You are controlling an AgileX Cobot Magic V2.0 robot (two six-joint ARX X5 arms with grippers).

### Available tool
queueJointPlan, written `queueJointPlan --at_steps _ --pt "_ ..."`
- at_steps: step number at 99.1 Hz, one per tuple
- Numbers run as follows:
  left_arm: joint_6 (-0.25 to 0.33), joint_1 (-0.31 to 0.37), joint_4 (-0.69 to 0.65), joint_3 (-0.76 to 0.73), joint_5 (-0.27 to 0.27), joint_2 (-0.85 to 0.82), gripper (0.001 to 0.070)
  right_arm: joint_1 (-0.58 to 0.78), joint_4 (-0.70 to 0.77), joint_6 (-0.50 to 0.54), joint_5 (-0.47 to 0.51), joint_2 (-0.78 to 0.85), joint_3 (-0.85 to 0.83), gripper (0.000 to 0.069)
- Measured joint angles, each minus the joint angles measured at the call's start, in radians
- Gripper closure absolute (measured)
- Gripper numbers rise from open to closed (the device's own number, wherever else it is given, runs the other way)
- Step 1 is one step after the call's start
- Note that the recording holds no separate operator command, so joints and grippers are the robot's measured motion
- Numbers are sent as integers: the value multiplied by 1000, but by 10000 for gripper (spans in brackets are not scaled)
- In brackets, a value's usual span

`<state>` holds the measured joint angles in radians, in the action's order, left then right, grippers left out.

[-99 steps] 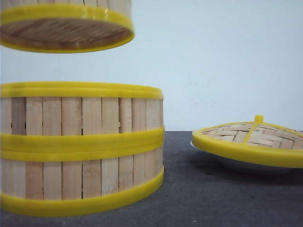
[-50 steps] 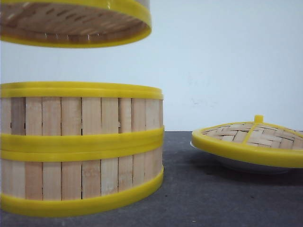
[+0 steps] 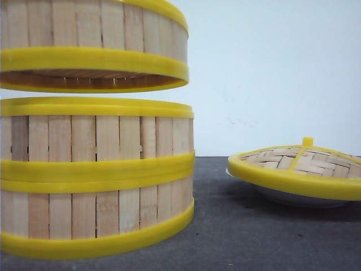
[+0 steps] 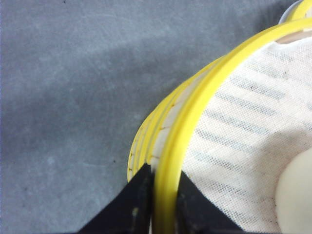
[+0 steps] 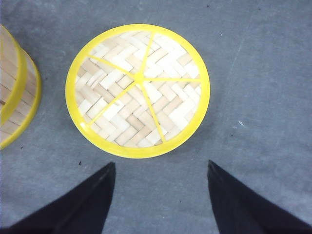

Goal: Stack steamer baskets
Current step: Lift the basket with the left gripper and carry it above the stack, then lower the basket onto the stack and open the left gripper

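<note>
Now the third steamer basket (image 3: pixel 93 42) hangs just above the two stacked baskets (image 3: pixel 96 175) at the near left of the desk (image 3: pixel 254 237). Half a second ago only its slatted underside showed high at the top of the front view; since then it has dropped so that its slat wall and lower yellow rim are in sight, with only a narrow gap left over the stack's top rim. It sits roughly over the stack, though its right edge stops a little short of the stack's right edge, so I judge that a slight correction may be needed before the last short descent seats it and finishes the stacking.

The left end effector (image 4: pixel 157 207) is clamped on that basket's upper rim, one dark finger on each side of the yellow band, looking down past a white mesh liner (image 4: pixel 243 126) inside.

Farther right, the lid (image 3: pixel 299 164) rests on a white plate (image 3: pixel 282 196), well apart from the stack. The right end effector (image 5: pixel 161 195) hovers over the lid, fingers spread wide and holding nothing.
</note>
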<state>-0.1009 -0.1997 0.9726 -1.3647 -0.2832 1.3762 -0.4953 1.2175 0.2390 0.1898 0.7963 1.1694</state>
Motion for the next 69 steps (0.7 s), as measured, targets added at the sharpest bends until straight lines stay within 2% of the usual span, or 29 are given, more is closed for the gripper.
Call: queueJointPlan --at_steps 47,69 --pt "1 -26 -11 0 1 50 682 0 -2 0 0 0 0 326" --pt "5 -34 -13 0 44 50 682 0 -2 0 0 0 0 326"
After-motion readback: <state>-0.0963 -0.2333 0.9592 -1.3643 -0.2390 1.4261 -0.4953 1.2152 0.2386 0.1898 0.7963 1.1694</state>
